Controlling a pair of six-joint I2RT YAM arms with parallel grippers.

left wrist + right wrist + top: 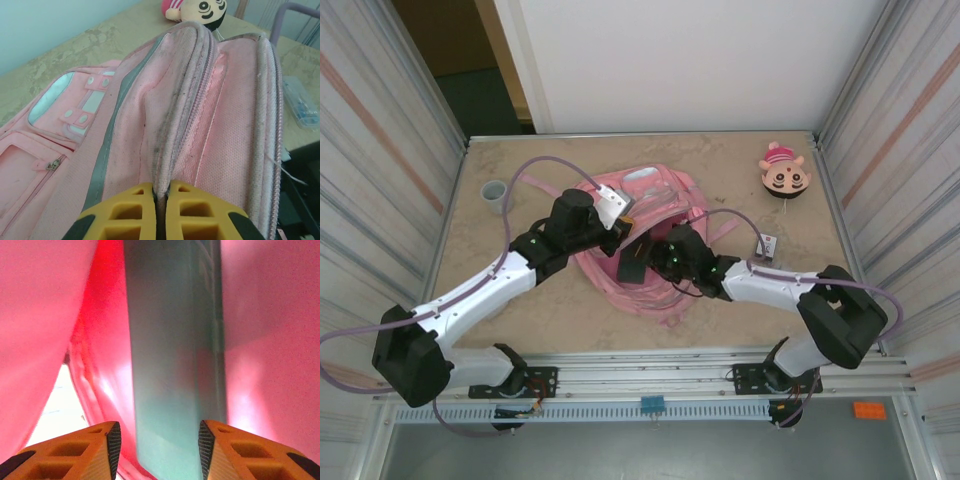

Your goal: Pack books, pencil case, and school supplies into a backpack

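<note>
The pink backpack (655,190) lies in the middle of the table with its main opening towards the arms. My left gripper (620,222) is shut on the backpack's zipper edge (180,125), holding that rim up between its yellow fingertips. The left gripper (161,187) has no gap between its pads. The dark green pencil case (631,262) pokes into the opening. My right gripper (652,256) is right behind it. In the right wrist view the pencil case (172,365) stands inside the pink lining (270,340), just beyond the right gripper (160,427), whose jaws are apart. The books are hidden.
A small clear bluish box of school supplies (766,245) lies on the table right of the backpack, also in the left wrist view (301,104). A cartoon-face toy (784,173) sits at the back right. A grey cup (495,192) stands at the back left.
</note>
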